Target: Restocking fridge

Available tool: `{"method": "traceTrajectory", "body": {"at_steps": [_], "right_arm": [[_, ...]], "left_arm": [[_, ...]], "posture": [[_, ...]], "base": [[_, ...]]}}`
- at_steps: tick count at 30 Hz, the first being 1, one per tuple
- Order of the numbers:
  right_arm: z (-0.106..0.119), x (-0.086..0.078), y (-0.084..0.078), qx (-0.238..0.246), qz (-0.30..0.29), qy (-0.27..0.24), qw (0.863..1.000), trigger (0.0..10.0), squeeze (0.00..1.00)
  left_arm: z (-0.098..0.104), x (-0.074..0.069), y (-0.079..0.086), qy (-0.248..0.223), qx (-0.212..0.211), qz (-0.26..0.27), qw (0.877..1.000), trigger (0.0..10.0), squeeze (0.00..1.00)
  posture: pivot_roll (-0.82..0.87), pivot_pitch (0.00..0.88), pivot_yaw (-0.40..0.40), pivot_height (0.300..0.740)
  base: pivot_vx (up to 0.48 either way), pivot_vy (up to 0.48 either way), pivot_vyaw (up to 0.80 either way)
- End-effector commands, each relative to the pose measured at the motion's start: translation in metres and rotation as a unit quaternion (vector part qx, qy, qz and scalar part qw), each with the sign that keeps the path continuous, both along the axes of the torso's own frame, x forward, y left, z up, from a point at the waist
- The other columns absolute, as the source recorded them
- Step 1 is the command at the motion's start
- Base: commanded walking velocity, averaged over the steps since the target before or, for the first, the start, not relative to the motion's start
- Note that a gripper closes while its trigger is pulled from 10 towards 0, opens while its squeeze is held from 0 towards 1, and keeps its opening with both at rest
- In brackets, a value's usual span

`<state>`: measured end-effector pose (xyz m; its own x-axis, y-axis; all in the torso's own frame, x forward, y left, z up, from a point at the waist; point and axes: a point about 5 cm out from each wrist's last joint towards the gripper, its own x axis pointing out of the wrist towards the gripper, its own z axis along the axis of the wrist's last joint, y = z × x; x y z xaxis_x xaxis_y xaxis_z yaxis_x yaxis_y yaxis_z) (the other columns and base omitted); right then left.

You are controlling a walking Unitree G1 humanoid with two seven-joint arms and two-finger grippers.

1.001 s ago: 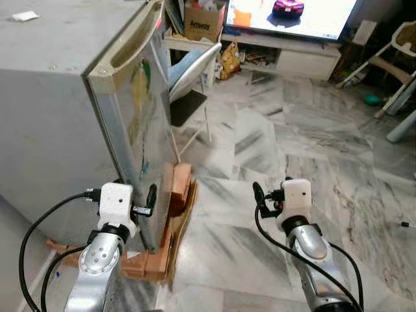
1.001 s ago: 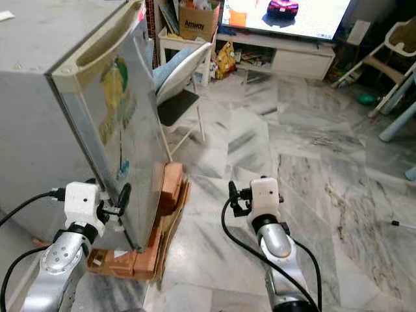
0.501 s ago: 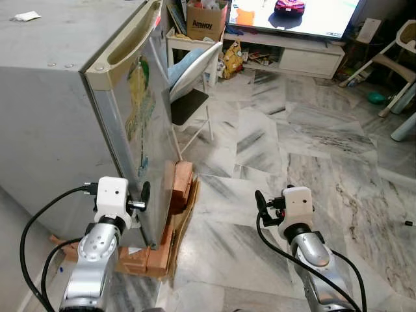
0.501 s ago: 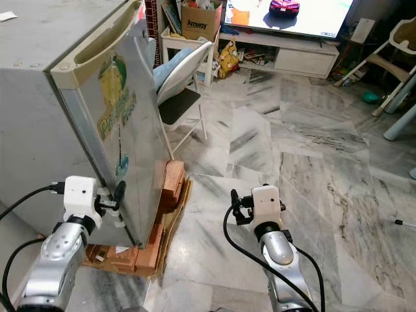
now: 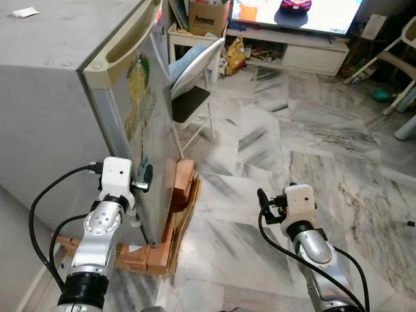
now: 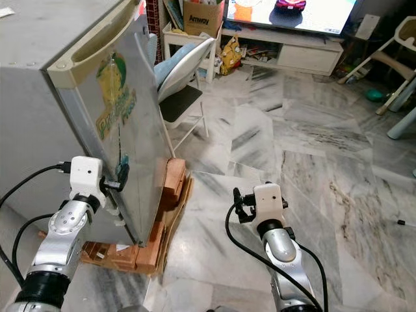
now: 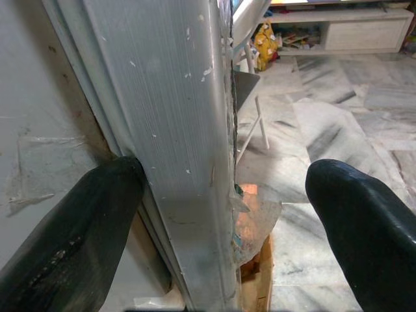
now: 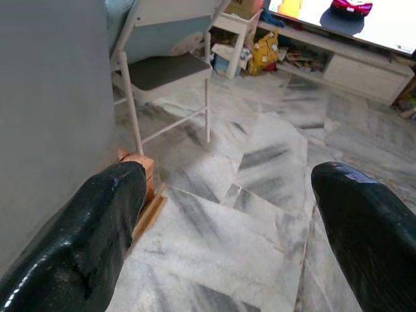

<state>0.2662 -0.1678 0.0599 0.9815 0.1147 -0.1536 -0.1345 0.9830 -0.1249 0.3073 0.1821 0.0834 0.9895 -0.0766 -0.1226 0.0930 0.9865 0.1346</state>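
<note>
The grey fridge [image 5: 52, 97] stands on my left, its silver stickered door [image 5: 140, 123] facing right. My left gripper [image 5: 144, 177] is at the door's free edge, low down. In the left wrist view that gripper [image 7: 221, 195] is open and straddles the door edge [image 7: 175, 130]. One finger [image 7: 78, 234] rests at the seam between door and cabinet, and the other finger [image 7: 364, 221] hangs clear on the front side. I cannot tell whether the door is ajar. My right gripper [image 5: 263, 205] is open over the marble floor, holding nothing.
Bricks and cardboard [image 5: 175, 195] prop up the fridge base. A white folding chair [image 5: 192, 84] stands just behind the door. A cardboard box [image 5: 209, 16], a TV stand [image 5: 305, 55] and a high chair [image 5: 403, 39] line the back. Marble floor [image 5: 292, 143] lies open to the right.
My left gripper has closed in on the door edge, which now sits between its fingers. The right arm has hardly moved.
</note>
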Motion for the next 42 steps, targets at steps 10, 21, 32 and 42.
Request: {"method": "traceTrajectory", "body": {"at_steps": [10,21,32,42], "right_arm": [[-0.044,-0.026,-0.026,-0.043,-0.013,0.144,0.989,10.0,0.00],[-0.047,-0.039,-0.050,-0.060,0.010,0.161,0.985,10.0,0.00],[-0.041,-0.029,-0.034,-0.052,0.018,0.128,0.990,10.0,0.00],[-0.018,-0.011,-0.028,-0.030,0.009,0.070,0.997,10.0,0.00]], "left_arm": [[0.051,0.029,-0.076,-0.075,0.017,-0.172,0.982,10.0,0.00],[0.077,-0.008,-0.191,-0.061,-0.096,-0.398,0.910,10.0,0.00],[0.060,0.004,-0.133,-0.055,-0.070,-0.288,0.953,10.0,0.00],[0.030,-0.018,-0.073,-0.018,-0.059,-0.176,0.982,10.0,0.00]], "posture": [[0.08,0.019,-0.057,0.740],[0.08,0.013,-0.053,0.740],[0.09,0.013,-0.053,0.740],[0.11,0.028,-0.056,0.740]], "base": [[0.000,0.000,0.00],[0.000,0.000,0.00],[0.000,0.000,0.00],[0.000,-0.207,0.00]]}}
